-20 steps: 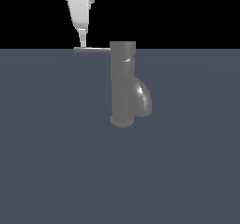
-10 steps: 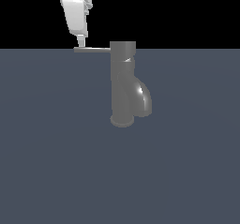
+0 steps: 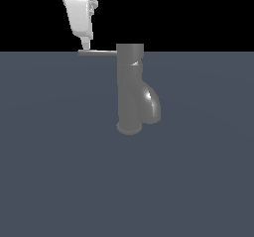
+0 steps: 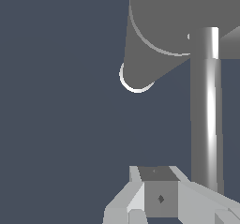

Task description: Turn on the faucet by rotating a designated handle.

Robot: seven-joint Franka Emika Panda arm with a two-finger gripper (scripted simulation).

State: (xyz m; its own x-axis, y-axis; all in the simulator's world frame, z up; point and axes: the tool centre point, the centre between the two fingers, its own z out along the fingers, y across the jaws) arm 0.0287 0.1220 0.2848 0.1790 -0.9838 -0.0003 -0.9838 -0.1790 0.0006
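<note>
The faucet [image 3: 130, 89] stands upright on the flat grey surface [image 3: 59, 171], its thick spout curving down on the exterior view's right. The handle [image 3: 97, 53] projects level from the column's top toward the exterior view's left. The gripper [image 3: 85, 46] hangs at the rod's outer end (touching or just above, unclear). Its upper part is cut off; whether the fingers [image 4: 159, 197] are parted cannot be told.
</note>
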